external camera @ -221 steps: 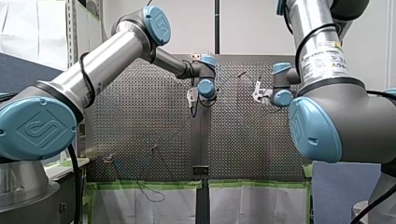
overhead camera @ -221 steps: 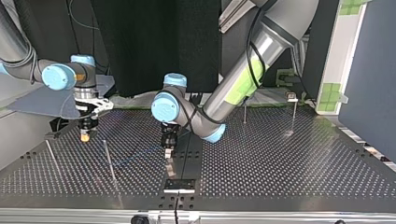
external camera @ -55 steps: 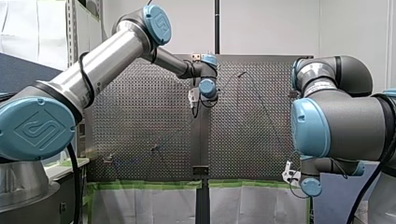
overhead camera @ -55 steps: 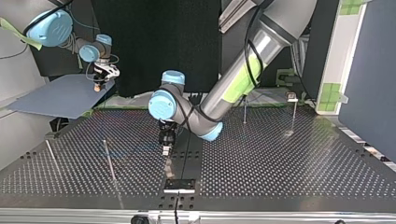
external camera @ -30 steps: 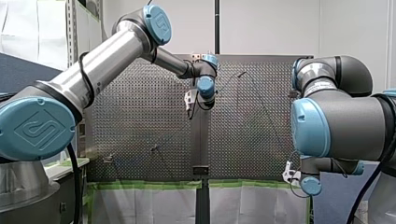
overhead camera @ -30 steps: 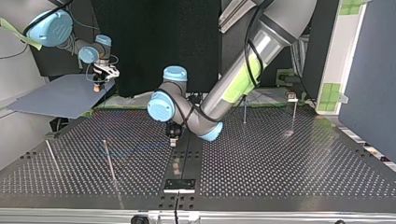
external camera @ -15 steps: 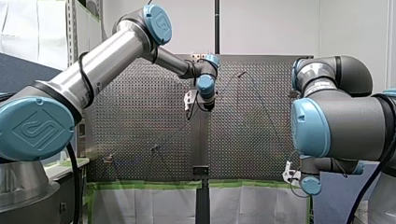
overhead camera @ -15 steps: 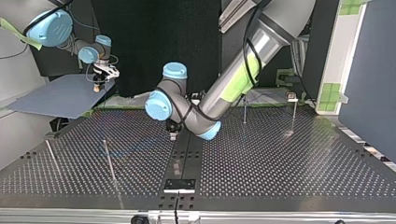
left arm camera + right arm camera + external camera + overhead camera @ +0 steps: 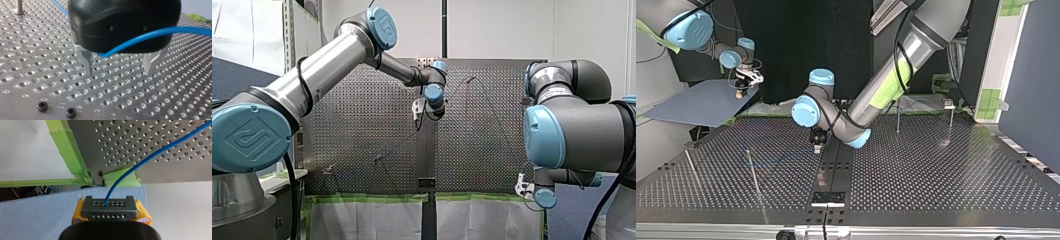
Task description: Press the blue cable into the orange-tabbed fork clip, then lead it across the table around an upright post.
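The blue cable (image 9: 155,150) runs from my right gripper (image 9: 109,203), whose yellow pads (image 9: 143,216) are shut on it, up across the table's taped corner. That gripper (image 9: 739,92) hangs off the table at the top view's far left. My left gripper (image 9: 119,72) hovers just above the perforated plate with its metal fingers (image 9: 87,66) open and nothing between them. The cable (image 9: 150,33) passes in front of its black body. In the top view my left gripper (image 9: 817,145) is over the table's middle, with a faint blue cable (image 9: 781,159) beside it.
Thin upright posts stand at the top view's near left (image 9: 752,170) and far right (image 9: 897,120); a post topped by a small clip (image 9: 948,105) is further right. A blue-grey board (image 9: 696,102) lies under my right gripper. Green tape (image 9: 67,147) edges the table corner.
My left gripper has moved down and drawn back a little, with its wrist turning. Earlier my right gripper left the table for the board; it now holds still.
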Controlling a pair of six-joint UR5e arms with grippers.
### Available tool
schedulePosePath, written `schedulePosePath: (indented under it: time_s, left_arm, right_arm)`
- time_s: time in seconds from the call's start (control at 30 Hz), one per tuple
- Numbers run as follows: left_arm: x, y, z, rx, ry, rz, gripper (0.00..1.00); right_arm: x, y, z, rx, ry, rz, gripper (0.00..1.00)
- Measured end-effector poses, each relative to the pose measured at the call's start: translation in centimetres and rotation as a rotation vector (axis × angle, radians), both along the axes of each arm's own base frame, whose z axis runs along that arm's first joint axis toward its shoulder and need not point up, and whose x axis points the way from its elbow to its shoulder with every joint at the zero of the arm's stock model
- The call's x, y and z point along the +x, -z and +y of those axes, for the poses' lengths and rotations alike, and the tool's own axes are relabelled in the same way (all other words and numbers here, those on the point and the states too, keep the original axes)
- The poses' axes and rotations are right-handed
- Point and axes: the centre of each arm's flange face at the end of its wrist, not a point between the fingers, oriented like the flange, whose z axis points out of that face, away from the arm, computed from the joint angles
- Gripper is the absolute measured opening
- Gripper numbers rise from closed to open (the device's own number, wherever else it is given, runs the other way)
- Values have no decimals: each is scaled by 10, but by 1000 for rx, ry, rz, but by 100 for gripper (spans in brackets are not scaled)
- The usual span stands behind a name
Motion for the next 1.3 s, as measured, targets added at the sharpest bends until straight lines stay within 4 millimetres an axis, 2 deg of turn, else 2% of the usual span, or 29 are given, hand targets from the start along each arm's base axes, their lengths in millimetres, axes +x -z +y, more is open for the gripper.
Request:
schedulePosePath:
  time_s: [0.27, 1.3]
  left_arm:
    - [2, 10, -6, -8, 6, -13, 99]
    - [2, 10, -6, -9, 2, -18, 99]
  right_arm:
    - [2, 0, 0, 3, -5, 6, 0]
    - [1, -1, -1, 9, -7, 29, 0]
